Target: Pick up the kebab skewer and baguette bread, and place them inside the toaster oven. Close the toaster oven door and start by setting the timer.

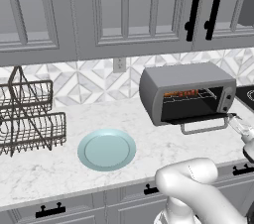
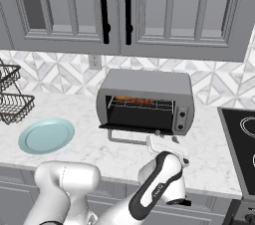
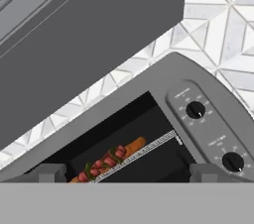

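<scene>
The toaster oven [image 2: 144, 102] carries small markings around its two knobs [image 3: 195, 110], too fine to read in the hand view, and a dark logo on the arm's forearm in the right base view is also illegible. The hand view, tilted, looks into the oven's cavity: the kebab skewer [image 3: 104, 163] lies on the wire rack [image 3: 144, 151] with the baguette bread [image 3: 133, 146] just beside it, touching or nearly so. Both base views show the toaster oven door [image 2: 137, 128] dropped open, its silver bar handle [image 1: 203, 129] out front, and reddish food on the rack. Both base views take in the whole light blue plate [image 1: 106, 149] and part of the wire dish rack [image 1: 30, 116] on the tabletop [image 1: 54, 178], left of the oven. The gripper [image 2: 167, 145] hovers just in front of the open door; its jaws stand wide, holding nothing.
</scene>
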